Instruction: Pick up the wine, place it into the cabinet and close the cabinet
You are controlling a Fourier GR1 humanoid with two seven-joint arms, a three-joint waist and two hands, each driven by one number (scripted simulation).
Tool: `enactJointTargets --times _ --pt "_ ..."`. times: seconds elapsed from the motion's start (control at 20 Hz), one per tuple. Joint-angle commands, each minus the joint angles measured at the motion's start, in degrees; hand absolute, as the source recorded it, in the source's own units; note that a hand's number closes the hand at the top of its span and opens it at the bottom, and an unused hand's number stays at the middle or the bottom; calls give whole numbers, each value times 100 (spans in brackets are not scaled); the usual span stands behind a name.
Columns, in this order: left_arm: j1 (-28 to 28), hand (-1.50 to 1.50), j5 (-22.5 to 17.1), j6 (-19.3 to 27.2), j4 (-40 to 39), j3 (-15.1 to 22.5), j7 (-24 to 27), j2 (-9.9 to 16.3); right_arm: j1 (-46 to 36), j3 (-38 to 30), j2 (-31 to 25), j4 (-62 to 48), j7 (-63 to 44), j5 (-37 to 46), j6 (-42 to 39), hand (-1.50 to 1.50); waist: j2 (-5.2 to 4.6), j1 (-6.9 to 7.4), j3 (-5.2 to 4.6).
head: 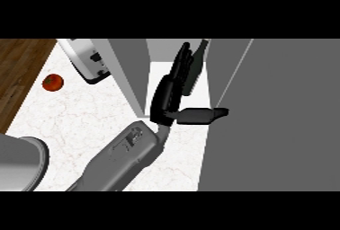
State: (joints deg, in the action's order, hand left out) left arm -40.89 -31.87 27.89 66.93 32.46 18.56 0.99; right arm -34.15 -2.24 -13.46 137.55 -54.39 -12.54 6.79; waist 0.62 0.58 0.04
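Here only one hand shows, and whether it is the robot's left hand or the right I cannot tell; its grey forearm (123, 155) comes up from the lower edge, left of the middle. The hand (166, 96) reaches up into the gap of the cabinet (126, 72), with the fingers stretched long and straight towards the back and the thumb (199, 114) pointing out sideways to the right. So the hand is spread, not pinching anything that I can see.

The wine (196, 67) is a dark bottle just beside the fingers, on their right side and a little further in. Its long axis runs almost parallel with the fingers, neck towards the far end. It seems to stand inside the cabinet already, touching or nearly touching the fingers; I cannot say which.

I judge that placing is done or almost done, and the coming move is to draw the hand back along this same axis without brushing the bottle, then to shut the door (279, 112), the big grey panel to the right of the thumb.

The counter (66, 117) below the hand is white marble. Far to the left of the hand lie a tomato (52, 82) and a toaster (86, 60)
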Motion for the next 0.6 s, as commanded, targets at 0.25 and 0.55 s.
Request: enactJointTargets --times 0.25,0.55 --pt "1591 -150 234 1198 2047 1031 70 -38 -99 438 173 272 -76 334 266 -150 -22 6 -10" --pt "2531 150 541 1787 3253 1790 -142 -23 -92 398 38 250 -136 427 268 -150 -29 -21 -7"
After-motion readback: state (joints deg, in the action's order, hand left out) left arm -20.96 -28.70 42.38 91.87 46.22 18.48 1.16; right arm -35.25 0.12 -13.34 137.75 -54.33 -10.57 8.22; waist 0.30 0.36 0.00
